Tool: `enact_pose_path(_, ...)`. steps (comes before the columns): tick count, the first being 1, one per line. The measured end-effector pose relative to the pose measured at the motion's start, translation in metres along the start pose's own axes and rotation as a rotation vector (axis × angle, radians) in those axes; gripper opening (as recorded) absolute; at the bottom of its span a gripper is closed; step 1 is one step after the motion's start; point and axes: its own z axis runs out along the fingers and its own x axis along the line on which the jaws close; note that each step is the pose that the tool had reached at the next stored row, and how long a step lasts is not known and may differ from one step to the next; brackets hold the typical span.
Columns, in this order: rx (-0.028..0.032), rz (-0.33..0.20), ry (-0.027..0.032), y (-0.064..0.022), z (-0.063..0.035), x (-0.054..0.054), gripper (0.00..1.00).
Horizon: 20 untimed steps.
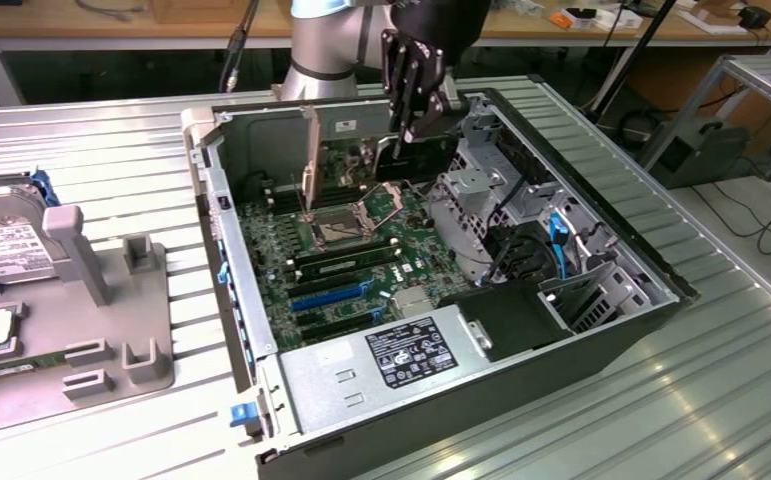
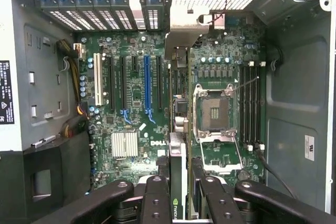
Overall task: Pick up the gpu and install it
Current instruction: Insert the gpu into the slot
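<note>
Gripper: we found it clamped on the graphics card | Card: held edge-on between the fingers, silver bracket at the end farthest from the gripper | Below the gripper: green motherboard inside the open computer case | Card touching board: we could not tell

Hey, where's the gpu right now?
The gpu is gripped edge-on between the fingers, inside the open computer case. In the wrist view it hangs over the motherboard, between the blue expansion slot and the CPU socket.
</note>
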Motion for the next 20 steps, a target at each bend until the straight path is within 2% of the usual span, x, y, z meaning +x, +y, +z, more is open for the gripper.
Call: enact_pose_path(20, 0.0055, 0.0, -0.0001, -0.0001, 0.0156, 0.0, 0.27)
